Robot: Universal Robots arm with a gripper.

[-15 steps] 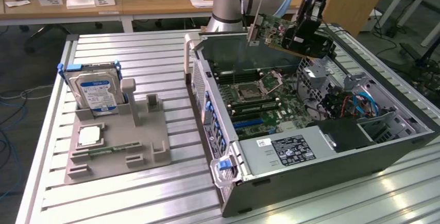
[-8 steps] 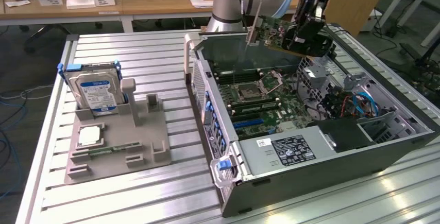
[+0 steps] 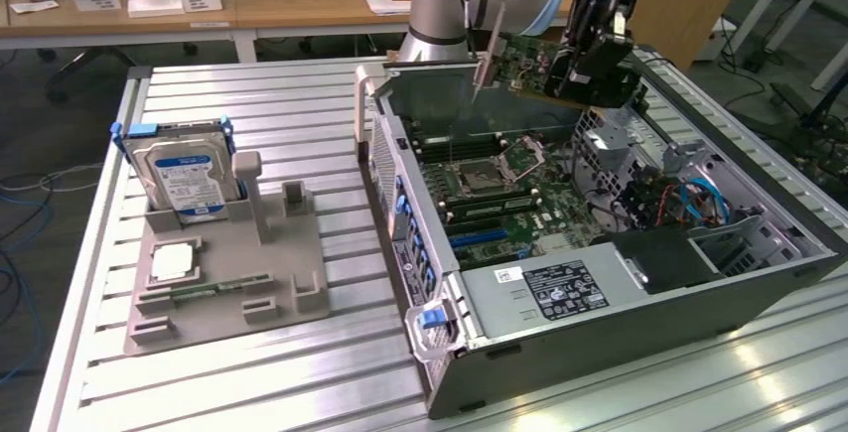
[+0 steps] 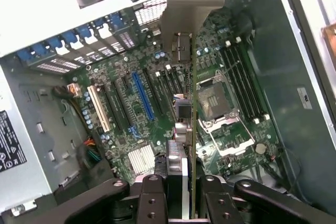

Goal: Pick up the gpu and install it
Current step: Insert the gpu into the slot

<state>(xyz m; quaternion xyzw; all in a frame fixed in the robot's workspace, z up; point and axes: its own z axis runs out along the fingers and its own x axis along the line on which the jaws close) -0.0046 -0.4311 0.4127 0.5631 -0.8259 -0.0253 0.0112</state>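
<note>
My hand (image 3: 587,72) clamps the thin, green-boarded gpu (image 3: 525,61) | over open grey metal case (image 3: 636,325) | ribbed silver bench (image 3: 238,94), office desks behind

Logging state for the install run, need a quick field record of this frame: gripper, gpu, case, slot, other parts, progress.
gripper: shut on the gpu
gpu: held in the air over the open case, not seated
case: lying on its side, side panel off
motherboard: exposed inside the case, below the card
blue slot: empty
hard drive: upright in the grey holder, to the exterior view's left of the case
progress: card picked up, not installed
</note>
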